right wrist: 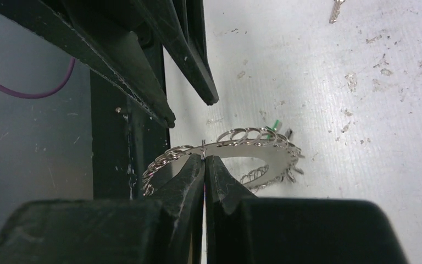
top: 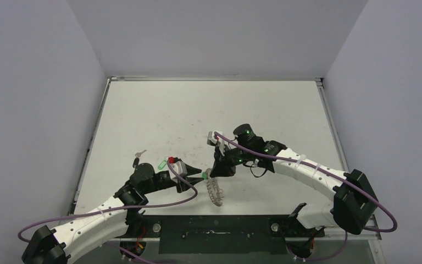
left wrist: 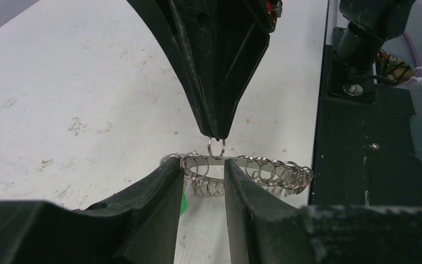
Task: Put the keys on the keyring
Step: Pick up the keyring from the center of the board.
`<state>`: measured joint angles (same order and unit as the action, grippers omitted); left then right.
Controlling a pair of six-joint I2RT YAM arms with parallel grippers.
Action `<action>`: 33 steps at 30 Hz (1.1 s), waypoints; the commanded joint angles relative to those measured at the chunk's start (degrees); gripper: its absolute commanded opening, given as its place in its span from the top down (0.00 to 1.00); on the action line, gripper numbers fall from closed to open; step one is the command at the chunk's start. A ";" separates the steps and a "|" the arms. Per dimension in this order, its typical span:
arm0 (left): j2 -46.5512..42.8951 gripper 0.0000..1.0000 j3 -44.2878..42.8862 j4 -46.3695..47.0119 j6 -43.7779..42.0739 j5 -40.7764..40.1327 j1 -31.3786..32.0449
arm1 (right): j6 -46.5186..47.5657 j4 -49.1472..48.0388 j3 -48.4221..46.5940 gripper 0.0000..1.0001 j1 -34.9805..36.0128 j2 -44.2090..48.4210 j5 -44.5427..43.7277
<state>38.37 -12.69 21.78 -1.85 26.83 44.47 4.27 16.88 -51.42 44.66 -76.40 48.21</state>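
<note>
Grey walls close round a white bench [top: 159, 110]. From above, the ring [top: 215, 192] sits near the front edge between both arms. The left fingers [top: 193, 170] are just left of it, the right fingers [top: 220, 168] just beyond, and the green key [top: 205, 175] lies between the tips.

From the left wrist, the left fingers are partly spread across the ring's near rim, gripping nothing I can see.

From the right wrist, the right fingers are pressed together, pinching the rim. The ring stretches left to right, with the green key at its far edge.
</note>
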 commanded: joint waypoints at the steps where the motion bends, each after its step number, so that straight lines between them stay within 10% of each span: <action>1: 1.44 0.71 1.16 10.29 -2.32 5.46 0.30 | 1.38 -2.86 0.44 1.00 -0.19 2.44 2.80; 33: 8.35 0.78 1.18 16.91 -3.25 7.32 1.48 | -3.71 -8.36 -0.92 1.00 0.56 3.70 8.62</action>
<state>45.82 -10.63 34.37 -4.99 32.03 45.45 0.78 13.30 -50.70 44.73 -74.22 54.08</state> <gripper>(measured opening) 0.241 0.026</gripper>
